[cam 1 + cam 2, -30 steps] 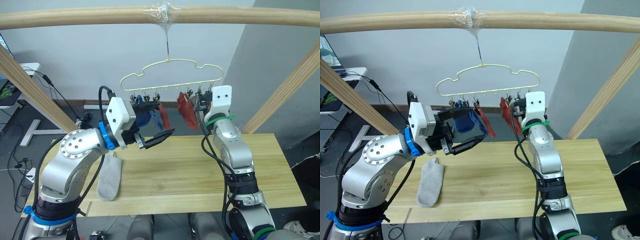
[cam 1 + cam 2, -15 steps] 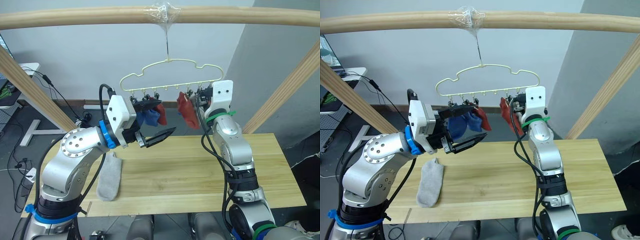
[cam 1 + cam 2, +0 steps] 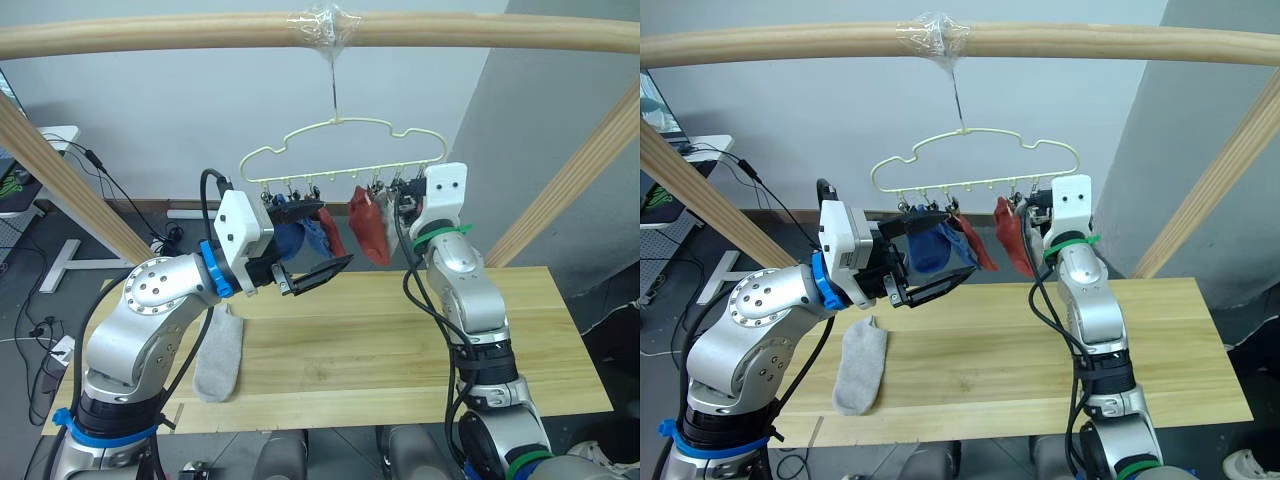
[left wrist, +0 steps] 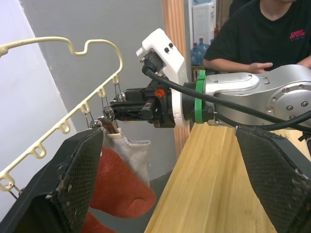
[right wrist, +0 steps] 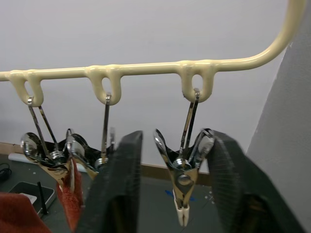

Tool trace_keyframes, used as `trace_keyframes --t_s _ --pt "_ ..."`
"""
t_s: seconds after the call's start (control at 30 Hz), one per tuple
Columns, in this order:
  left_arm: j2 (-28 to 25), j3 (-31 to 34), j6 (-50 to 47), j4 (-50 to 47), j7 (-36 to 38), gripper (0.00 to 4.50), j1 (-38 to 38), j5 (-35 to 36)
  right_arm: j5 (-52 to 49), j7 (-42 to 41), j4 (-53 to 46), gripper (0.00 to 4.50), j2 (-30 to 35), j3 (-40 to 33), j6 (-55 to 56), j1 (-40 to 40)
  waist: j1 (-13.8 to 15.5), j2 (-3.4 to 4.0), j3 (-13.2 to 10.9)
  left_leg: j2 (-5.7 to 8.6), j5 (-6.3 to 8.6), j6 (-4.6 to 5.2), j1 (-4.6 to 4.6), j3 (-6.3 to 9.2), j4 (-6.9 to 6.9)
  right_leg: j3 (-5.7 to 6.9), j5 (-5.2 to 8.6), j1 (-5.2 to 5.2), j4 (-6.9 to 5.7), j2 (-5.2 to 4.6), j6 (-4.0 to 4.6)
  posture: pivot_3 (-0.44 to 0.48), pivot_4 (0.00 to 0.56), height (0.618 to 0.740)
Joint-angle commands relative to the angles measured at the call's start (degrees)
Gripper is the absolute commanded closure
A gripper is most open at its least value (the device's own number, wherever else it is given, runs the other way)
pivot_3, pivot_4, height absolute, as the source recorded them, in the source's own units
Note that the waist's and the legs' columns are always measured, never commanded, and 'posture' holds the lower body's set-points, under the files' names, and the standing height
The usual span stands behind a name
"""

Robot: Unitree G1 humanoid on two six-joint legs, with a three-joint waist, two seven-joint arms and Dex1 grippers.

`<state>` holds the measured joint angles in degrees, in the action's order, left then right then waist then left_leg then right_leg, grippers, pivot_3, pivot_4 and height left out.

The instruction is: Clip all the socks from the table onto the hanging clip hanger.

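A pale yellow-cream clip hanger (image 3: pixel 345 140) with shiny dark metal clips (image 5: pixel 183 167) carries two blue socks (image 3: pixel 931 247), two rust red socks (image 3: pixel 368 224) and a light grey sock (image 4: pixel 130 148). One more light grey sock (image 3: pixel 221 352) lies on the light wooden table (image 3: pixel 400 350), whose planks show fine grain lines. The left tool (image 3: pixel 318 276) and right tool (image 5: pixel 175 194) have black fingers with a fine cross-hatched texture, on silver and white arms banded blue on the left and green on the right.
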<state>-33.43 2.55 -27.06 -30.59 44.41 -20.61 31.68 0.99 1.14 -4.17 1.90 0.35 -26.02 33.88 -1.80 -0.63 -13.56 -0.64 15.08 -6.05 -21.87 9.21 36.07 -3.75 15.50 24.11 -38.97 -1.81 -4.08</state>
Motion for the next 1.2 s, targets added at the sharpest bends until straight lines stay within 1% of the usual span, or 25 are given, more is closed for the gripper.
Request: trace_keyframes --t_s 0.03,0.33,0.43,0.47,1.03,1.2 --pt "0.2 -0.1 0.5 -2.1 0.0 0.0 -0.6 1.3 0.1 0.1 -3.1 1.88 -0.2 0.1 0.2 0.2 0.0 0.0 0.0 0.0 0.0 0.0 0.0 0.0 0.0 0.0 0.0 0.0 0.0 0.0 0.0 0.105 0.201 0.74" --pt "0.2 0.0 0.5 -2.3 -0.1 0.0 -0.5 1.3 -0.3 0.1 -2.5 1.88 -0.8 -0.1 0.8 0.7 0.0 0.0 0.0 0.0 0.0 0.0 -0.01 0.0 0.0 0.0 0.0 0.0 0.0 0.0 0.0 0.105 0.199 0.74" --pt "0.3 0.0 0.4 -2.3 -0.3 0.0 -0.5 1.3 -0.2 0.0 -2.2 2.44 -0.8 -0.1 0.9 0.8 0.0 0.0 0.0 0.0 0.0 0.0 0.0 0.0 0.0 0.0 0.0 0.0 0.0 0.0 0.0 0.105 0.199 0.74" --pt "0.3 0.0 0.4 -2.3 -0.3 0.0 -0.5 1.3 -0.2 0.0 -2.2 2.79 -0.7 -0.1 0.8 0.8 0.0 0.0 0.0 0.0 0.0 0.0 0.0 0.0 0.0 0.0 0.0 0.0 0.0 0.0 0.0 0.105 0.199 0.74" --pt "0.4 0.2 -0.2 -2.8 -0.7 0.0 -0.7 1.6 0.4 0.7 -1.7 2.79 -0.6 -0.1 1.2 1.7 0.0 0.0 0.0 0.0 0.0 0.0 0.0 0.0 0.0 0.0 0.0 0.0 0.0 0.0 0.0 0.111 0.203 0.74" --pt "1.7 1.0 -1.7 -3.4 -2.5 0.0 -2.1 4.0 0.2 0.6 -1.1 2.79 -0.9 0.0 1.3 2.0 0.0 0.0 0.0 0.0 0.0 0.0 -0.01 0.0 0.0 0.0 0.0 0.0 0.01 0.0 0.0 0.115 0.207 0.74"
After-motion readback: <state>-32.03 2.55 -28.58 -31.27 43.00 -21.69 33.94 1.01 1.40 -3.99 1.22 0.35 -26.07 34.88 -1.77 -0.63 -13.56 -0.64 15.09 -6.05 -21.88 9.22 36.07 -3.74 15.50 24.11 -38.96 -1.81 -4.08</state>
